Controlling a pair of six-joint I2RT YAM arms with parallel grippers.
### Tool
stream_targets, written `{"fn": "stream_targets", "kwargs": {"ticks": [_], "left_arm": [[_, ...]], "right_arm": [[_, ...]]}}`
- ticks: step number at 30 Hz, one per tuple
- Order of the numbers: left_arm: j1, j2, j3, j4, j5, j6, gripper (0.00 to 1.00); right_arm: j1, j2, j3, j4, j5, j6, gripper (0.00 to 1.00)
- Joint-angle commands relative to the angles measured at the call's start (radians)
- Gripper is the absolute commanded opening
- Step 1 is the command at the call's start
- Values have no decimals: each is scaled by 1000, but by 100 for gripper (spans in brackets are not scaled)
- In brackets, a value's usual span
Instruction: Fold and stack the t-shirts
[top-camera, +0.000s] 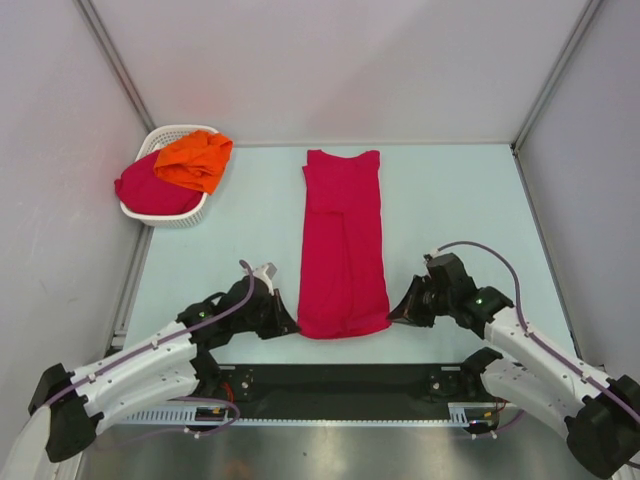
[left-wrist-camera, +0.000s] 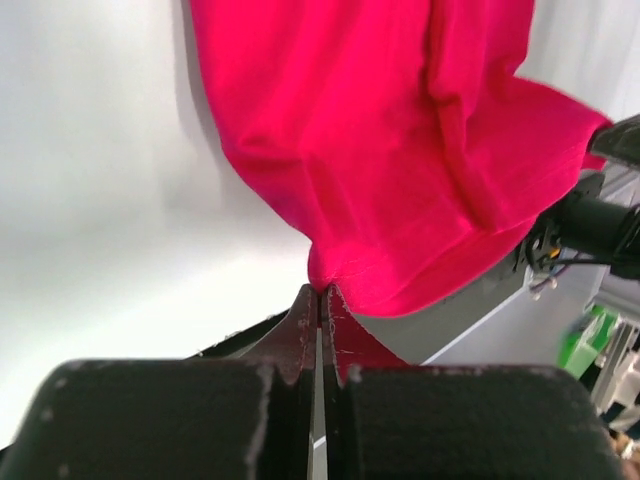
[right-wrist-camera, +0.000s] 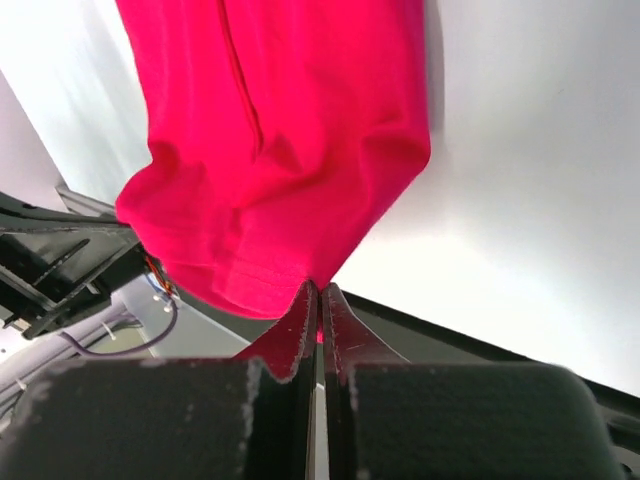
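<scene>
Crimson-pink cloth is pinched at our near edge: the left gripper (left-wrist-camera: 320, 298) is closed tight on the near left corner of the hem, and the right gripper (right-wrist-camera: 318, 292) is closed just as tight on the near right corner; in both wrist views the fabric bunches right at the fingertips, so each hold looks thin, perhaps only the hem's edge. The long t-shirt (top-camera: 343, 235) lies on the pale counter (top-camera: 460, 200) between the two arms, already narrowed into a strip with its sides folded in; the hem end is near us and rumpled, the collar end far.

We judge the step in hand to be the crosswise fold, carrying the hem towards the collar. To do it well we should raise both corners together and level; keep them far enough apart that the hem is taut; sweep forward without dragging the far half; lay the hem down square with the collar edge. An uneven lift would skew the fold, and a thin pinch could slip mid-carry.

Farthest off, at the far left, the white basket (top-camera: 178, 221) holds an orange t-shirt (top-camera: 195, 160) lying over a second crimson t-shirt (top-camera: 148, 190); both look unfolded, so no stack is begun.
</scene>
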Motion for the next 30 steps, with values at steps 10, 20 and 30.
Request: {"fn": "stream_targets", "kwargs": {"ticks": [10,20,30], "left_arm": [[108,66,142,33,-17,74,0],[182,133,203,49,-14,106,0],[248,247,246,98,6,164,0]], "right_arm": [[-166,62,119,-6,-104,-160,0],[-245,205,213,33,-146,-238,0],[-286,315,286,54,-167,-292,0]]}}
